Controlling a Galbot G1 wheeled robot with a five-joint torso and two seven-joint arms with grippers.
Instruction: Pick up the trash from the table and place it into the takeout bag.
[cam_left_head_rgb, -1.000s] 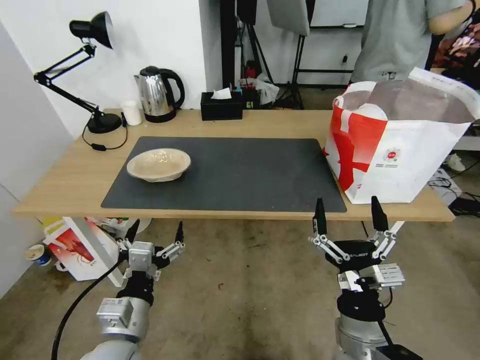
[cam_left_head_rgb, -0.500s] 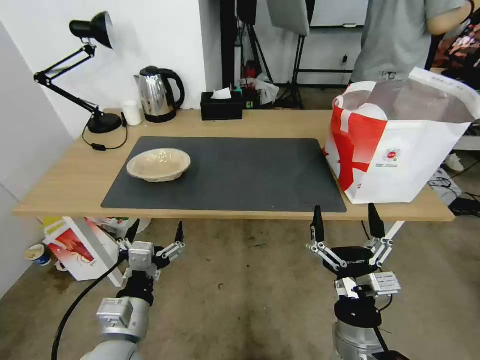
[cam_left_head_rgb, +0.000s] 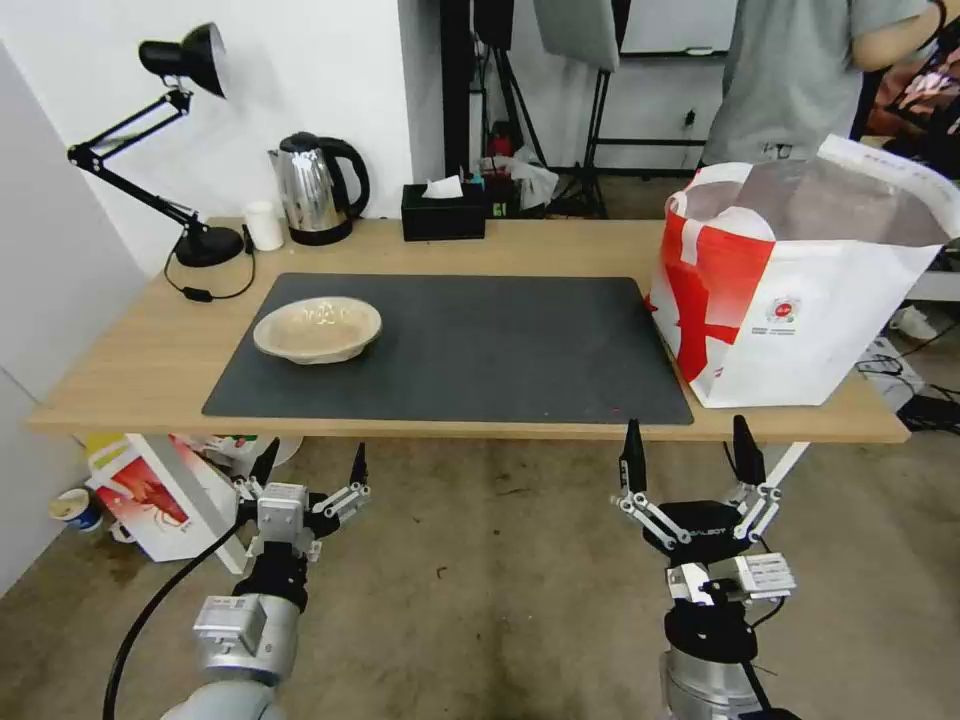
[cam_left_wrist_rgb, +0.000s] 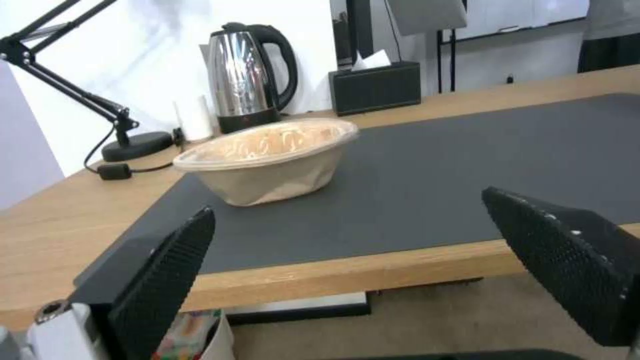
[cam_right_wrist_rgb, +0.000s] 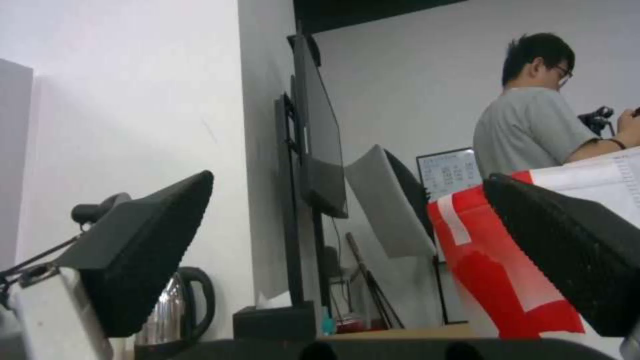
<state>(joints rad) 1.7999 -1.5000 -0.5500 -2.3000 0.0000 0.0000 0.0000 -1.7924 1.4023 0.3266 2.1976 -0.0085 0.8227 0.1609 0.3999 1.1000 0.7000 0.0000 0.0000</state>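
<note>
As the right gripper (cam_left_head_rgb: 685, 445) sinks back below the table (cam_left_head_rgb: 120, 375) edge, jaws wide and empty, the pulp bowl (cam_left_head_rgb: 317, 329) remains left of the takeout bag (cam_left_head_rgb: 800, 300); the left gripper (cam_left_head_rgb: 310, 465) waits, splayed wide.
</note>
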